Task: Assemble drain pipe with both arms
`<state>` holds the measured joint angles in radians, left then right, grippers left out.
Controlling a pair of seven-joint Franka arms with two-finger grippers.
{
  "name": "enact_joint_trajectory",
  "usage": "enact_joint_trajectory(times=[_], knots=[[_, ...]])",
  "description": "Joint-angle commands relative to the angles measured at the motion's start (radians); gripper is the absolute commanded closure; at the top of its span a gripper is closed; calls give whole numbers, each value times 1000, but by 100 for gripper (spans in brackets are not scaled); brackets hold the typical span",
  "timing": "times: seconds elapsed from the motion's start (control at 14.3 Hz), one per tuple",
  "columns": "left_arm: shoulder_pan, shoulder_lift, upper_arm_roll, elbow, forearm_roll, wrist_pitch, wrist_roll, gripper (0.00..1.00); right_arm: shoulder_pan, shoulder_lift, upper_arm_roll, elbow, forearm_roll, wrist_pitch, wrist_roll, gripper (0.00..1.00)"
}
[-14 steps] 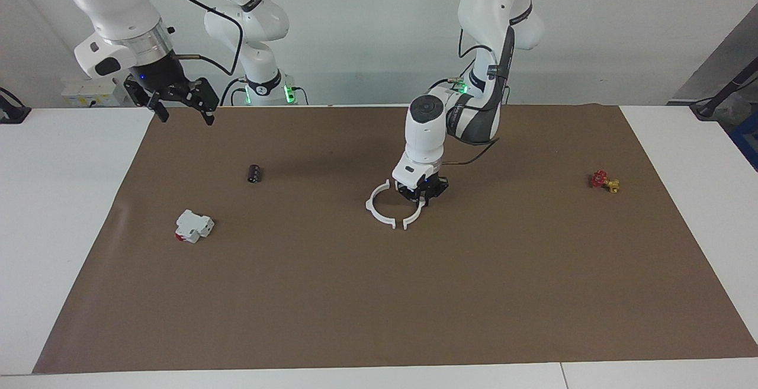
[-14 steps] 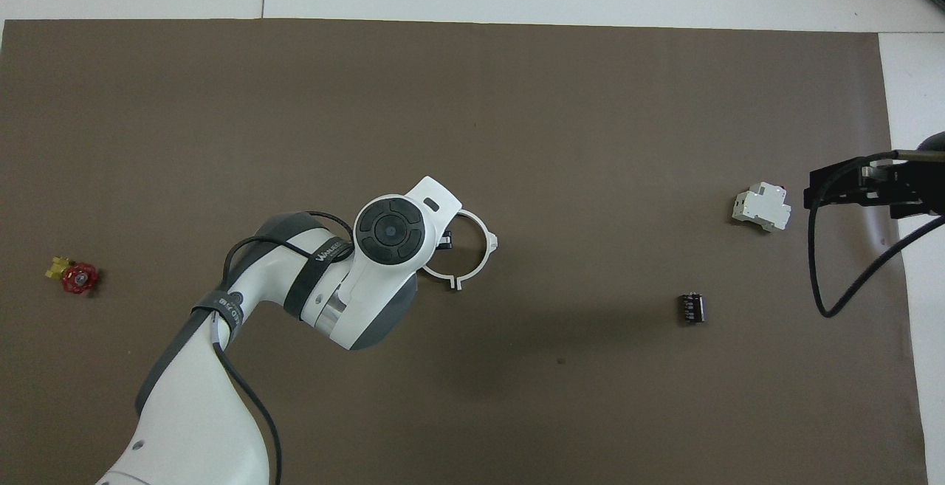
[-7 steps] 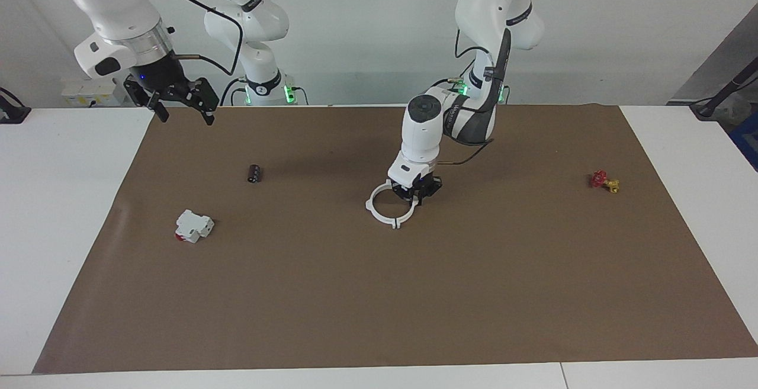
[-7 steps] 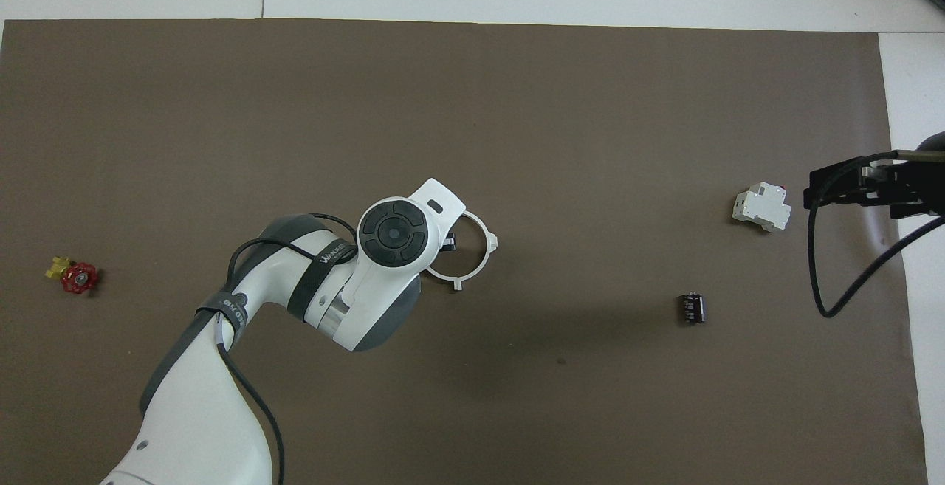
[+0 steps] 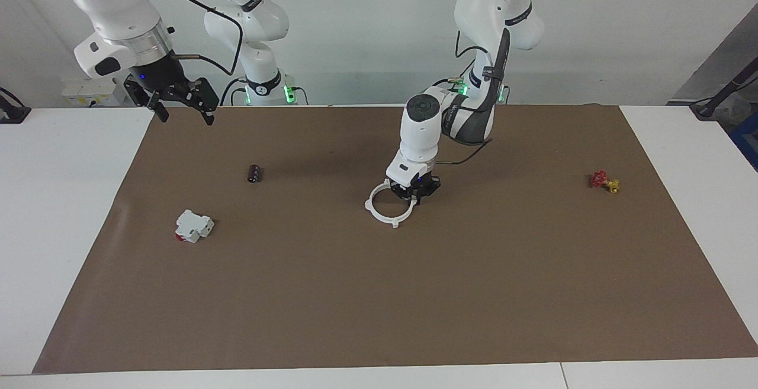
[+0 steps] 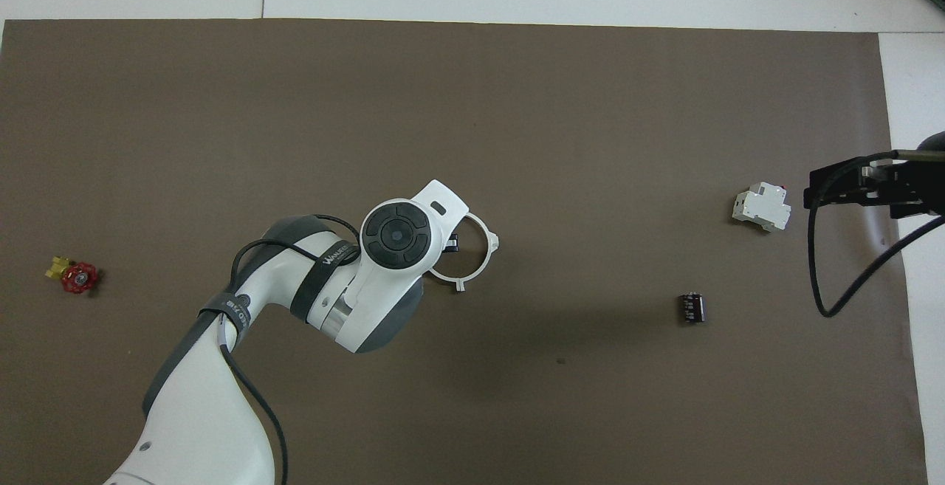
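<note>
The drain pipe [image 5: 386, 206] lies mid-mat [image 5: 379, 294]. The black cylinder [image 5: 254, 173] and boxy block [image 5: 193, 225] lie toward the right arm's end, the block farther from the robots.

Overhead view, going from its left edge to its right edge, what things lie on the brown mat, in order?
Red and yellow valve → white ring, with the left claw shut on it → small black cylinder → white block.
</note>
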<state>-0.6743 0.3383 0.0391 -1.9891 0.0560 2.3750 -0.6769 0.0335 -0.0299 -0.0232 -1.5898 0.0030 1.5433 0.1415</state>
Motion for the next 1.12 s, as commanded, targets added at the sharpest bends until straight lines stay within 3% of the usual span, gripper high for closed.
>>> enact_joint_trajectory(times=[0.0,0.49,0.56,0.7,0.84,0.98,1.05], knots=[[-19,11,-1,-11,-30,32,5,100,-3,-8,2,-7,2,1,-17,0],[-16,15,-1,-2,-30,38,5,98,-3,-8,2,-7,2,1,-17,0],[-16,21,1,1,-30,44,5,92,-4,-8,2,-7,2,1,-17,0],[-16,22,1,1,-31,67,5,65,-4,-8,2,-7,2,1,-17,0],[-14,24,1,3,-31,70,5,62,-4,-8,2,-7,2,1,-17,0],[-16,24,2,6,-31,72,7,44,-4,-8,2,-7,2,1,-17,0],[-16,24,2,7,-31,75,5,30,-4,-8,2,-7,2,1,-17,0]])
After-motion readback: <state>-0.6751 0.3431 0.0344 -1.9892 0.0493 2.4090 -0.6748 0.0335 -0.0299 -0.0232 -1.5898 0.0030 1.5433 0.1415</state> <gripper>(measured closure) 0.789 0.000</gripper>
